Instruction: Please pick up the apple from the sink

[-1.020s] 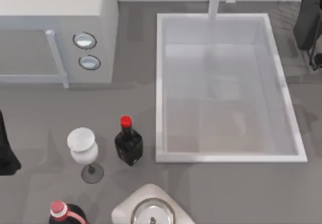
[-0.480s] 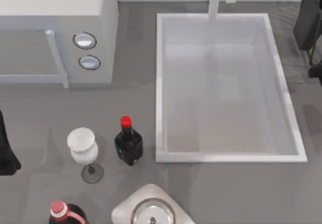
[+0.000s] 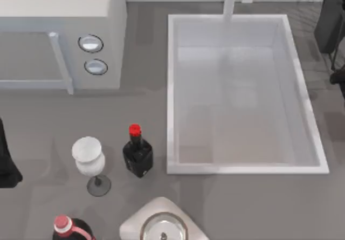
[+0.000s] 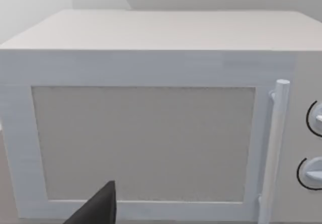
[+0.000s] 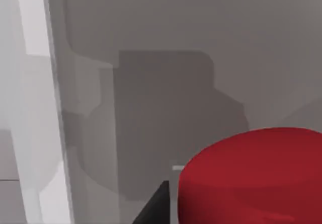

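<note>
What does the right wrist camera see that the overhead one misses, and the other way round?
Right wrist view: the apple, bright red and very close, with the grey table behind it.

Top view: the microwave, the wine glass, the dark bottle, the faucet, the whole basin of the sink, the right arm at the table's right edge and the left arm parked at its left edge.

Both: the grey table and, it seems, the sink's white rim.

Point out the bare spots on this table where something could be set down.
Free: the grey strip between the microwave and the wine glass, and the counter below the sink at the right. The sink's basin looks bare too. Crowded: the lower left, where the wine glass, dark bottle and red-capped bottle cluster.
</note>
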Robot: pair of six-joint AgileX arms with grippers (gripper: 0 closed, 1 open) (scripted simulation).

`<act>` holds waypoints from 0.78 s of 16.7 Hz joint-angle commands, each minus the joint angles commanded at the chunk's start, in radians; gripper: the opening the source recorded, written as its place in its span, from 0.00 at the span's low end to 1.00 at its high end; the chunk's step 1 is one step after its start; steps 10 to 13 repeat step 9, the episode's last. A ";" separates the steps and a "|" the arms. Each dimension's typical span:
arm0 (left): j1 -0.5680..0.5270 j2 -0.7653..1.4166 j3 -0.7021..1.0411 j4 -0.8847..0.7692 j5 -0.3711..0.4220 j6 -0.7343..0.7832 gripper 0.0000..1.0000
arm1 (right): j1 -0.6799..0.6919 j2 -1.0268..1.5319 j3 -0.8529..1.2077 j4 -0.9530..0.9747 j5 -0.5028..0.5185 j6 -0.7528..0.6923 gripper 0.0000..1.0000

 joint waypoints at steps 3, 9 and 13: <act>0.000 0.000 0.000 0.000 0.000 0.000 1.00 | 0.000 0.000 0.000 0.000 0.000 0.000 0.98; 0.000 0.000 0.000 0.000 0.000 0.000 1.00 | 0.000 0.000 0.000 0.000 0.000 0.000 1.00; 0.000 0.000 0.000 0.000 0.000 0.000 1.00 | 0.000 0.000 0.000 0.000 0.000 0.000 1.00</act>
